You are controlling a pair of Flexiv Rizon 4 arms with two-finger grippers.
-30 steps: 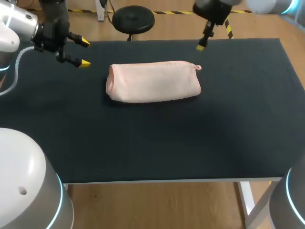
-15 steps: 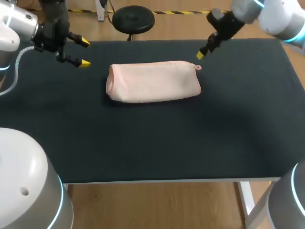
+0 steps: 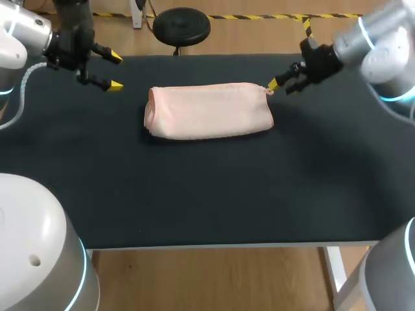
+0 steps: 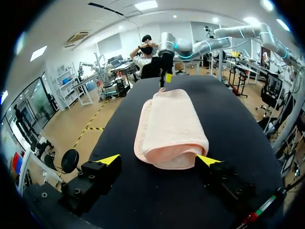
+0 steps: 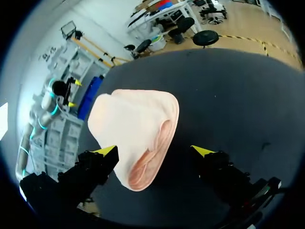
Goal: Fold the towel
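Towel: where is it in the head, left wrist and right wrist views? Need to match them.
Head: towel lies toward the table's back, between left hand and right hand.
Left wrist: towel just ahead of the left hand.
Right wrist: towel just ahead of the right hand.
Shared landmark: black table.

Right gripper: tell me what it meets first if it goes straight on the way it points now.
The folded pink towel. Its near end lies right ahead of the right gripper, in line with its open fingers; whether the tips ride above it is unclear.
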